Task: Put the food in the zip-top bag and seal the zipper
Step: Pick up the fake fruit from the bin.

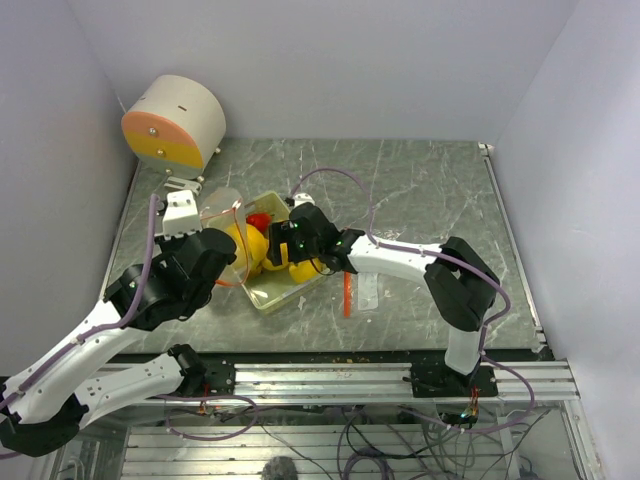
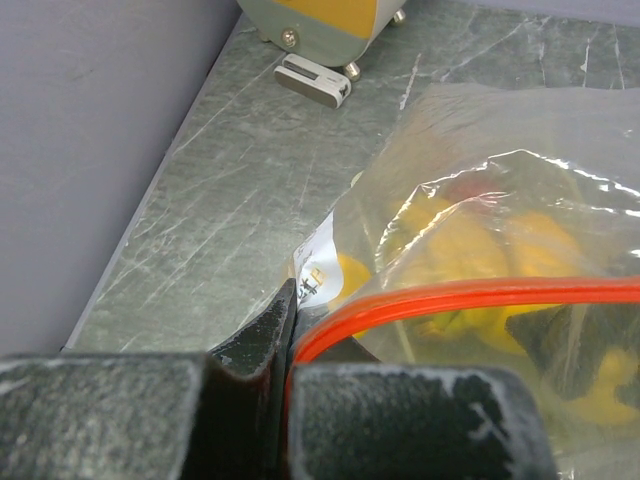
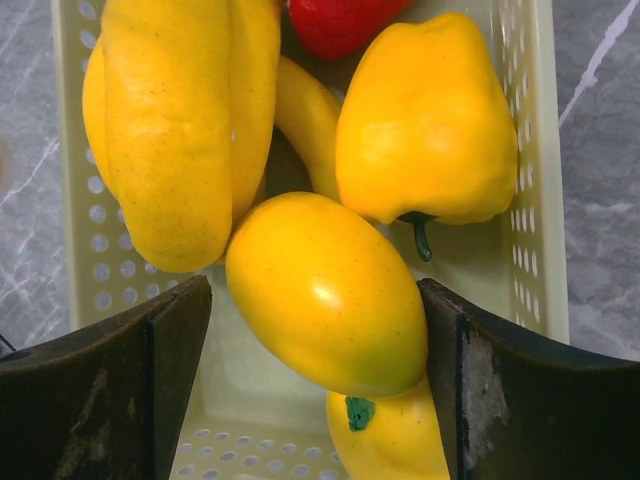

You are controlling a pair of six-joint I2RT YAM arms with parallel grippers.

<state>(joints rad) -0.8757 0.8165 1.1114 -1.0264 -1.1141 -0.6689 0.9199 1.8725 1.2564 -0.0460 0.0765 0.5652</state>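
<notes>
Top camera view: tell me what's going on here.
The left gripper is shut on the zipper at one end of the clear bag, holding it by the pale green tray. The right gripper, jaws open, straddles an oval yellow fruit in that tray. The other yellow pieces and the red piece lie there too.

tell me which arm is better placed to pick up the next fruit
Right. The right gripper, open, straddles the oval yellow fruit in the tray, ready to close. The left gripper is shut on the zipper of the bag, holding its mouth.
</notes>
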